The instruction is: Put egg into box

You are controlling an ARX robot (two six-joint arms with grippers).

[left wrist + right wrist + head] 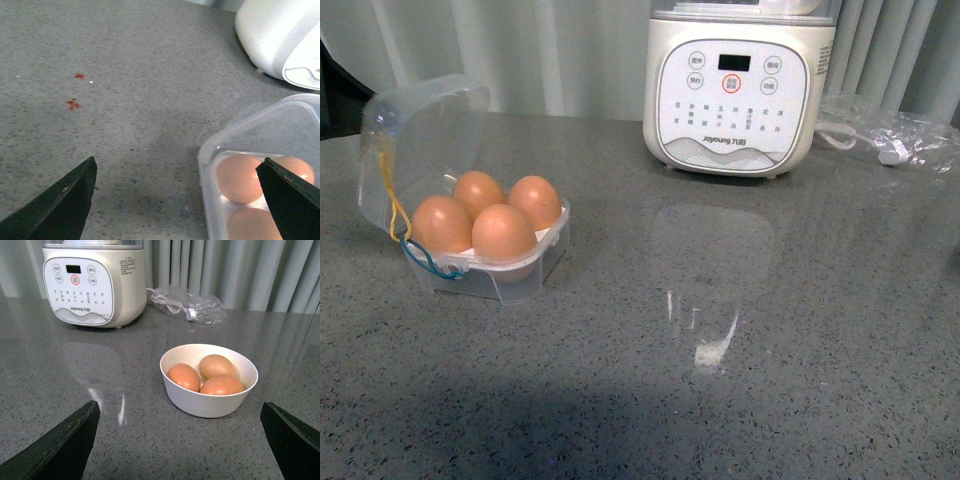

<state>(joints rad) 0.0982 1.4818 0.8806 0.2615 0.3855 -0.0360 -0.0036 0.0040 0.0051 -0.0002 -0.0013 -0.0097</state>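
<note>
The clear plastic box (520,280) stands at the table's left with its lid (420,140) hinged up. Orange-brown eggs (504,232) fill all its holes; yellow and blue elastic loops hang at its left side. In the left wrist view my left gripper (178,160) is open, hovering beside the box rim (210,150), with one dark finger (292,200) over an egg (239,177). My right gripper (180,403) is open and empty, facing a white bowl (210,407) that holds three more eggs (220,385). Part of my left gripper appears in the front view.
A white kitchen appliance (735,90) with buttons stands at the back of the grey table. A clear plastic bag with a cable (890,135) lies to its right. Two small red marks (73,104) dot the tabletop near the left gripper.
</note>
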